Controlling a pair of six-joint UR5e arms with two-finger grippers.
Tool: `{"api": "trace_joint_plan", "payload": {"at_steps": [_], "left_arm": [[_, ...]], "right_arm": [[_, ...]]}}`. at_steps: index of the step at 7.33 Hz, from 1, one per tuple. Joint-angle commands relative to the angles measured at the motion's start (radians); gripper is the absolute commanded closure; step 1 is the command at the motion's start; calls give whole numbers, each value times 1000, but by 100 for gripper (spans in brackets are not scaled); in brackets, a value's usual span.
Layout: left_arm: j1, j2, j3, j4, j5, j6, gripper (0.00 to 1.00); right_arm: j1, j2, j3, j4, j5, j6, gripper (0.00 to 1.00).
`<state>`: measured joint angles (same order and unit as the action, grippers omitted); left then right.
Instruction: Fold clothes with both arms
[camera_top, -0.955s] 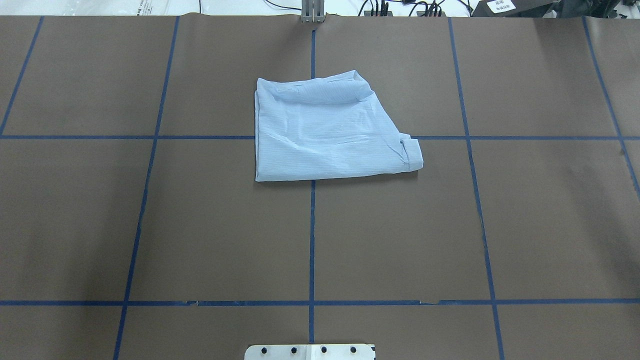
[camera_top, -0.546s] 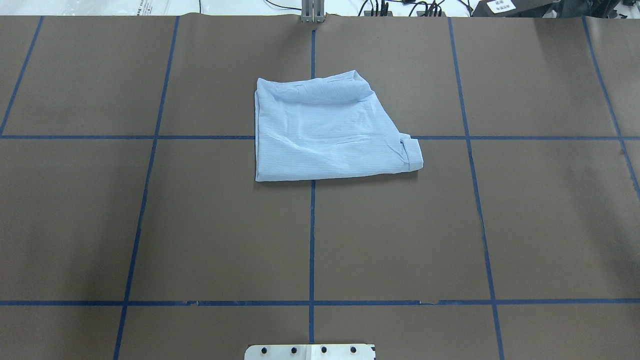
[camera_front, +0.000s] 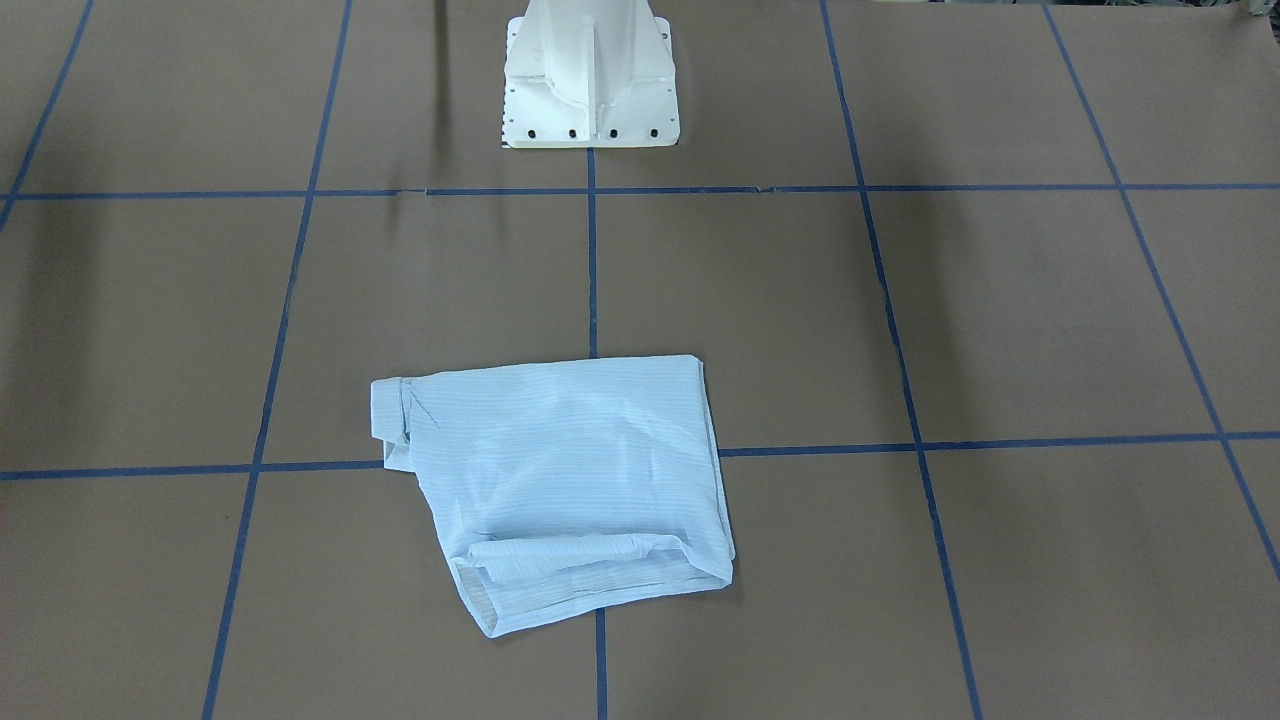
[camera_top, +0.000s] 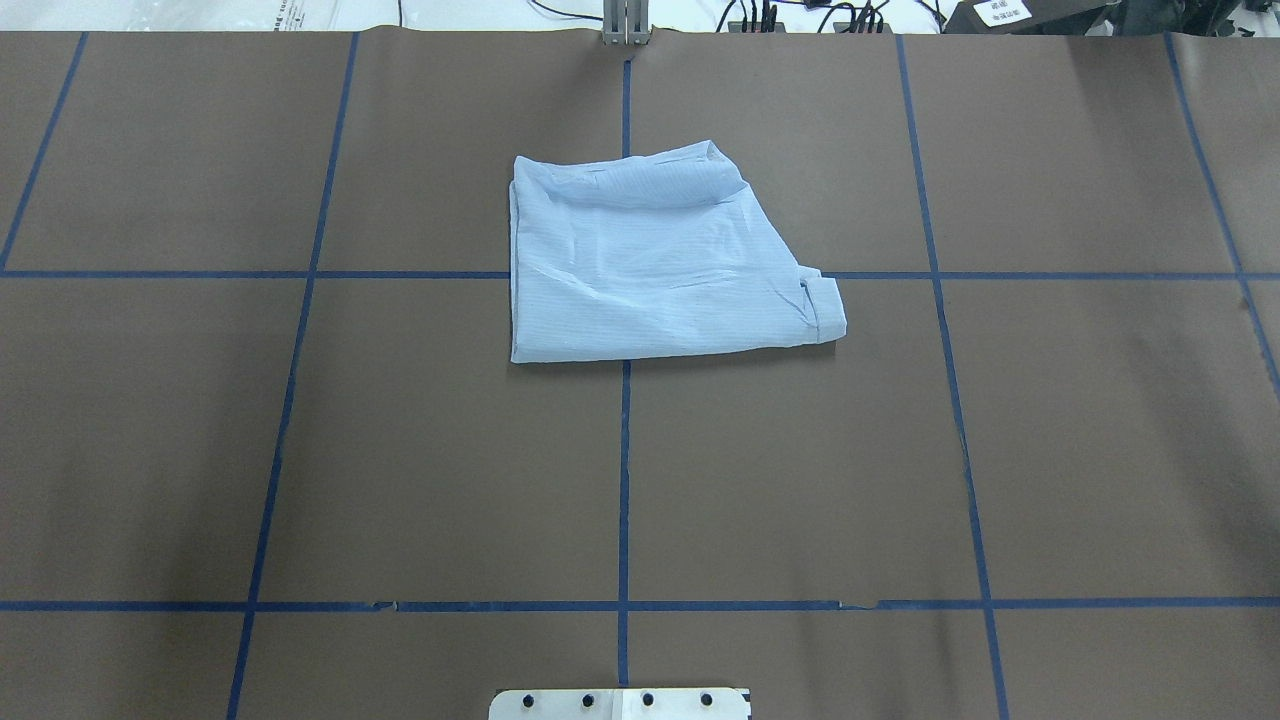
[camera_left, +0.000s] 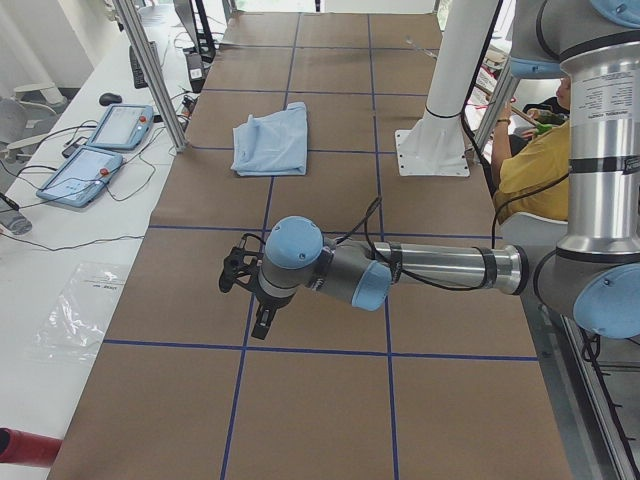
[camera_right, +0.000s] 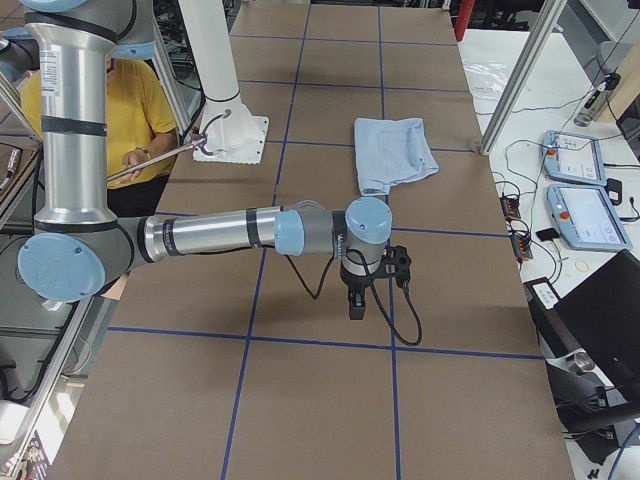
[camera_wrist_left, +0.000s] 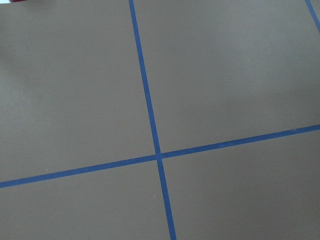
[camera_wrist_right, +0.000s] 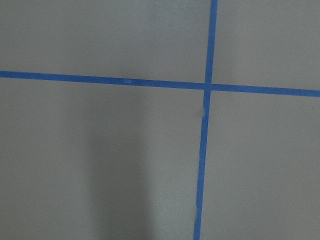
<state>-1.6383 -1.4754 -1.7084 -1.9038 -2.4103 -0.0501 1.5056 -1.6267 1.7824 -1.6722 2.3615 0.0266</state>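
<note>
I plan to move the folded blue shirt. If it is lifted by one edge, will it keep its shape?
Probably not: the shirt looks thin and wrinkled, so it would likely sag and unfold. It lies very flat, so it seems light. Pushed, its loose cuff may bunch up rather than slide.

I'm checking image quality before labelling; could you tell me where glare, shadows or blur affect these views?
Front-facing view: a pale sheen washes out the stripes on the folded shirt, and soft shadow bands cross the brown table cover. Right wrist view: a broad dim shadow darkens the cover's lower part, and the blue tape looks slightly soft. Left wrist view: nearly even light, tape crisp.
</note>
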Motion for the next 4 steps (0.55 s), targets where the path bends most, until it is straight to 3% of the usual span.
{"api": "trace_joint_plan", "payload": {"at_steps": [1,4], "left_arm": [[2,0,1,0,2,1,0],[3,-14,-1,-4,10,3,0]], "right_arm": [[-1,2,0,2,1,-7,0],[-1,10,-1,0,-1,-8,0]]}}
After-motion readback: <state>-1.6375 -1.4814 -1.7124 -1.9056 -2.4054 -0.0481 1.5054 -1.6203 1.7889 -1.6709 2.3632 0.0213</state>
